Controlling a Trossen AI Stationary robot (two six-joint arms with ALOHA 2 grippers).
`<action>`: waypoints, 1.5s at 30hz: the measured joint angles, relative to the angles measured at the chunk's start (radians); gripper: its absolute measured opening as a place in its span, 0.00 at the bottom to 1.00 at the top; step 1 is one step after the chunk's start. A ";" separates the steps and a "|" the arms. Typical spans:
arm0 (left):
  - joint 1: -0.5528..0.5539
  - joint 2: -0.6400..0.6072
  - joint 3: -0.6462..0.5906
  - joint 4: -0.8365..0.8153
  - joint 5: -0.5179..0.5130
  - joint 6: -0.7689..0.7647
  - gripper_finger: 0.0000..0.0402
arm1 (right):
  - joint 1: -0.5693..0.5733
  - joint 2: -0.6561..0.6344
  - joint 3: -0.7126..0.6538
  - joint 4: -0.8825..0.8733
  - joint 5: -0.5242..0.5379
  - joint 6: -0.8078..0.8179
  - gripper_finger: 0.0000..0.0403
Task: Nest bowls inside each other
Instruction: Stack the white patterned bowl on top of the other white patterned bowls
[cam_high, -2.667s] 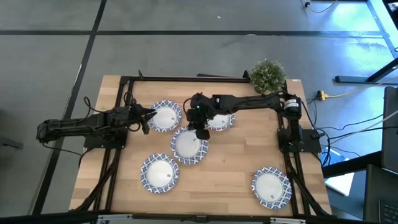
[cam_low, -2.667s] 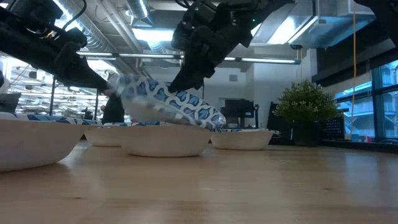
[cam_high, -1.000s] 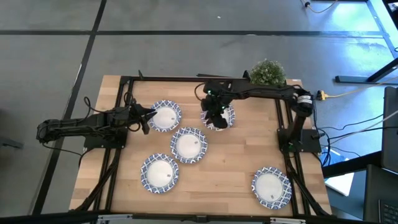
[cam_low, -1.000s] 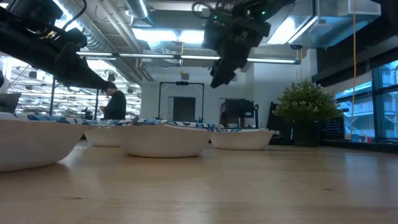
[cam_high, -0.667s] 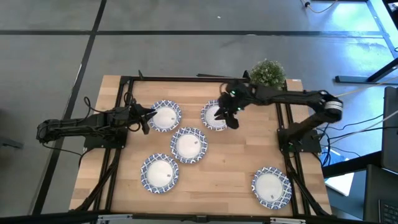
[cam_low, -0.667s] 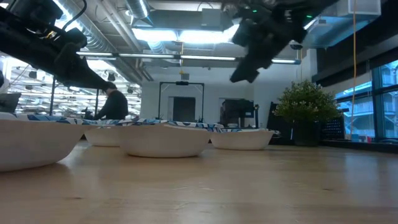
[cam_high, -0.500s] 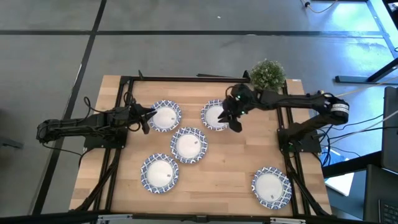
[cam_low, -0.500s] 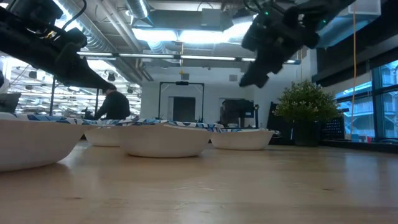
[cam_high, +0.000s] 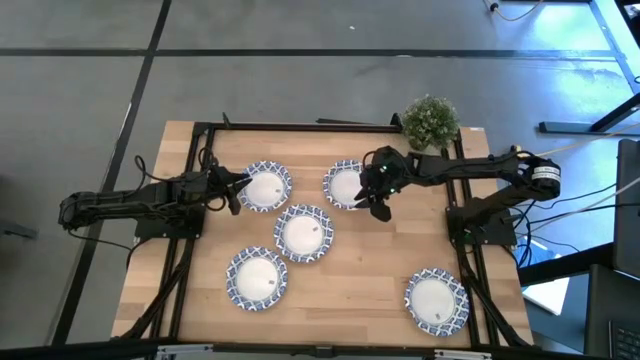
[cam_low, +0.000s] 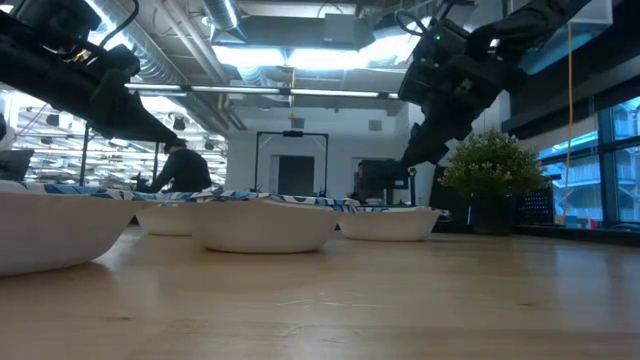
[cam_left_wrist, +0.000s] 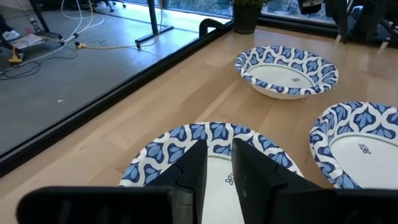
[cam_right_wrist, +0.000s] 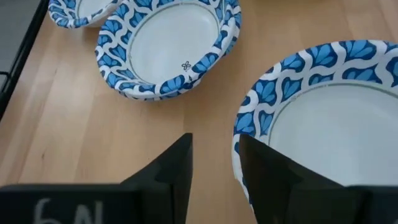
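Several blue-rimmed white bowls rest on their bases on the wooden table: far left (cam_high: 265, 186), far middle (cam_high: 347, 185), centre (cam_high: 303, 232), near left (cam_high: 256, 278), near right (cam_high: 436, 300). My right gripper (cam_high: 378, 208) is open above the far middle bowl's right rim (cam_right_wrist: 244, 134). One finger is over the table, the other over the bowl's rim. The low view shows that gripper (cam_low: 408, 160) well clear of the bowl (cam_low: 390, 222). My left gripper (cam_high: 236, 190) waits above the far left bowl's rim (cam_left_wrist: 211, 132), open by a narrow gap.
A small green potted plant (cam_high: 431, 120) stands at the table's far right corner. Black frame rails (cam_high: 200, 140) run along the far edge and both sides. Bare wood lies between the centre bowl and the near right bowl. A person (cam_low: 180, 165) is in the room behind.
My right gripper has drawn back from over the centre bowl's far rim toward the table's right edge. It has sunk lower and tipped more steeply down, and now stands over the far middle bowl's right rim. The bowl that was tilted up over the centre bowl has come down into it; the others have stayed where they were.
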 joint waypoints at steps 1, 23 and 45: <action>0.000 0.000 0.000 0.000 0.000 0.000 0.17 | 0.000 0.000 0.000 0.003 0.000 0.003 0.34; 0.000 0.000 0.000 -0.001 -0.001 -0.004 0.17 | 0.013 0.105 0.002 -0.010 0.079 0.000 0.61; 0.000 0.000 0.000 -0.002 -0.001 -0.005 0.17 | 0.029 0.111 0.002 -0.065 0.191 0.016 0.61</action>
